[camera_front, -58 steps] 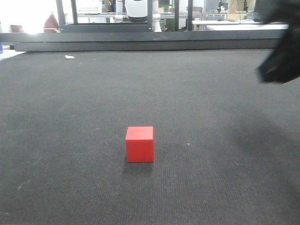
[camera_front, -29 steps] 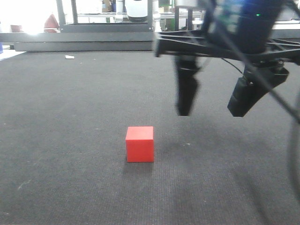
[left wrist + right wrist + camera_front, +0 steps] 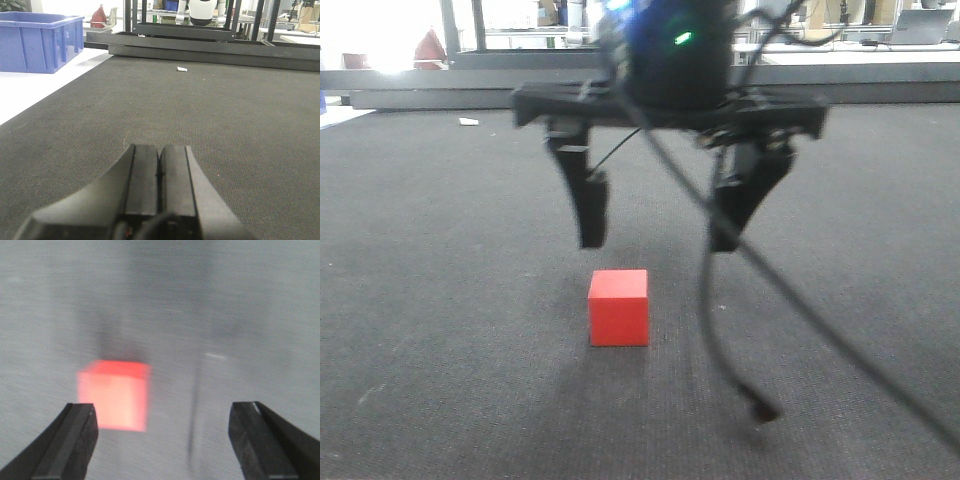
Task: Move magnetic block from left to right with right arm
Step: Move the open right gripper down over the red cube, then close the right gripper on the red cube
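The magnetic block [image 3: 618, 307], a small plain red cube, rests on the dark mat near the front centre. My right gripper [image 3: 658, 240] hangs open just above and behind it, one finger to each side, not touching it. In the right wrist view the block [image 3: 115, 395] appears blurred, close to the left finger [image 3: 70, 440], with the gripper [image 3: 162, 440] wide open and not holding it. My left gripper [image 3: 160, 167] is shut on nothing, low over bare mat; the block does not show in that view.
A dark cable [image 3: 740, 330] dangles from the right arm down to the mat right of the block. A blue bin [image 3: 37, 40] stands off the mat's far left. A dark rail [image 3: 620, 90] bounds the mat's far edge; a small white scrap [image 3: 468, 122] lies near it.
The right arm has swept in from the right edge leftward and now hangs over the block with its fingers apart. The block has not moved.
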Controlling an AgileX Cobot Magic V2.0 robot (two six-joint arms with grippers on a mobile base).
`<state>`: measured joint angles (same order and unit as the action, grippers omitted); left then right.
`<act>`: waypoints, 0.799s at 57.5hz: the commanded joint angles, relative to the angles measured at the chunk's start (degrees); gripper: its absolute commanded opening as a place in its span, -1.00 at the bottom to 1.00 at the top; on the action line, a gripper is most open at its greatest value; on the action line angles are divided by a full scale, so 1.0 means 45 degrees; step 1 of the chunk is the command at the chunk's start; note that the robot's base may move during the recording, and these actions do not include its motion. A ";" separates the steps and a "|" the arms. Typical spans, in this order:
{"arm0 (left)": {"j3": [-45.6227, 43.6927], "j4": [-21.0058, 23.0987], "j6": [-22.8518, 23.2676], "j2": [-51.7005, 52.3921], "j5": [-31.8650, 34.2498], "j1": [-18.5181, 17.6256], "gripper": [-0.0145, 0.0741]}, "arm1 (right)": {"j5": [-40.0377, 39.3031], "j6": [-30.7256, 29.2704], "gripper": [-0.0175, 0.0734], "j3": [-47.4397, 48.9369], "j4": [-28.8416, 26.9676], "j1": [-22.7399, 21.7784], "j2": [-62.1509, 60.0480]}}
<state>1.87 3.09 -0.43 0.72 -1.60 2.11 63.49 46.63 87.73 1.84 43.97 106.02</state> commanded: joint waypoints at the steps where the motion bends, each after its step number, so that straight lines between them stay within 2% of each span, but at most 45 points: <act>1: 0.0102 0.0033 0.0095 0.0115 0.1067 -0.0104 -0.96 | -0.0016 0.0084 0.78 0.0789 -0.0047 0.0215 -0.0097; 31: 0.0102 0.0033 0.0095 0.0115 0.1067 -0.0104 -0.96 | -0.0341 0.0084 0.75 0.0787 -0.0408 0.0327 0.1102; 35: 0.0102 0.0033 0.0095 0.0115 0.1067 -0.0104 -0.96 | -0.0341 0.0072 0.65 0.0787 -0.0408 0.0327 0.1102; 41: 0.0102 0.0033 0.0095 0.0115 0.1067 -0.0104 -0.96 | -0.0351 0.0072 0.30 0.0787 -0.0408 0.0327 0.1102; 46: 0.0102 0.0033 0.0095 0.0115 0.1067 -0.0104 -0.96 | -0.0342 0.0085 0.10 0.0787 -0.0408 0.0327 0.1102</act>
<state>1.87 3.09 -0.43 0.72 -1.60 2.11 62.58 47.08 89.34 0.00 45.38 114.03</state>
